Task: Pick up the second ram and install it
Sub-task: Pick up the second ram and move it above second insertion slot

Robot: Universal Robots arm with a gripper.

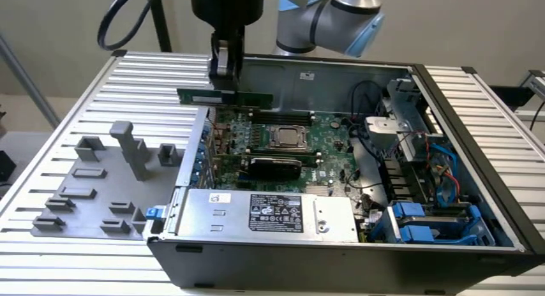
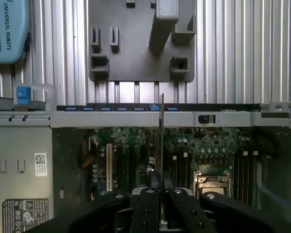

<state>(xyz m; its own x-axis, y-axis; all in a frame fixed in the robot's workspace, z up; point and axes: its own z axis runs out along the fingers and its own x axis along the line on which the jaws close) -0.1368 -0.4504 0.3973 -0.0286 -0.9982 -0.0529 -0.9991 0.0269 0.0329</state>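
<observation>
My gripper [image 1: 224,85] hangs over the open computer case, shut on the second ram [image 1: 224,96], a slim green board stick held flat-edge-on above the motherboard's [image 1: 281,149] far left side in the exterior view. In the wrist view the ram [image 2: 161,136] runs as a thin edge straight out from between my black fingers [image 2: 150,182], above the motherboard [image 2: 194,150]. The ram slots [image 1: 285,119] lie just beyond the processor socket [image 1: 288,137] in the exterior view; dark slots [image 2: 246,170] also show beside the socket in the wrist view.
A grey fixture plate [image 1: 94,187] with upright blocks sits on the ribbed table at the exterior view's left of the case. The power supply [image 1: 264,212] fills the case's near side. Blue drive bays [image 1: 425,222] and cables [image 1: 400,162] crowd the exterior view's right.
</observation>
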